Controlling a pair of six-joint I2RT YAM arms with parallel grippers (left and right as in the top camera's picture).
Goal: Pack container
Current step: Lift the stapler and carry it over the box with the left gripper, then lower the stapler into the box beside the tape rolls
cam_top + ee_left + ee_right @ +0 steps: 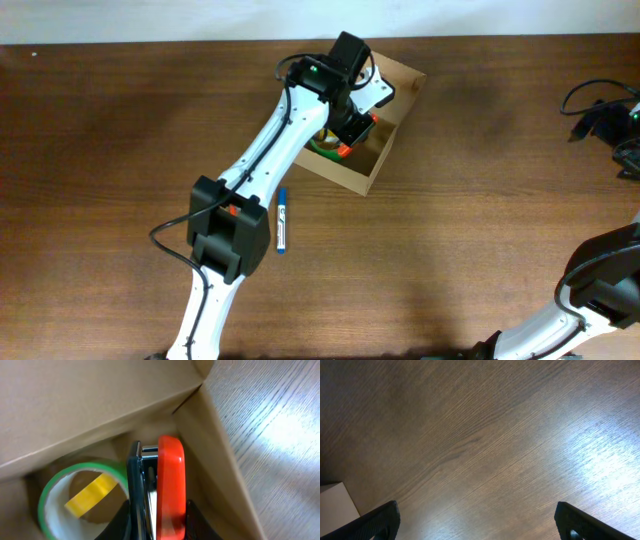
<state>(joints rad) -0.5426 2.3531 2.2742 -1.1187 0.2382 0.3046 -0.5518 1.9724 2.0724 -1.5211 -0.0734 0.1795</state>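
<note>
Container (393,128) is a plain brown cardboard box, lying open toward the far side of the wooden table (480,250), with a blue pen (283,220) on the wood just off its near-left corner. I judge it light, fairly stiff along its folded edges but easy to dent across the thin walls, and smooth enough to slide if I push it. I would take it by a side wall close to a corner, where the fold backs up the card.

My left gripper (149,460) is above the open container, near an inner corner, with a green tape roll (60,476) lying flat on the box floor. Its black fingers stand close together, with a red-orange and black thing held between them.

My right gripper (480,525) is spread wide, holds nothing, and hangs over the wood well apart from the container.
</note>
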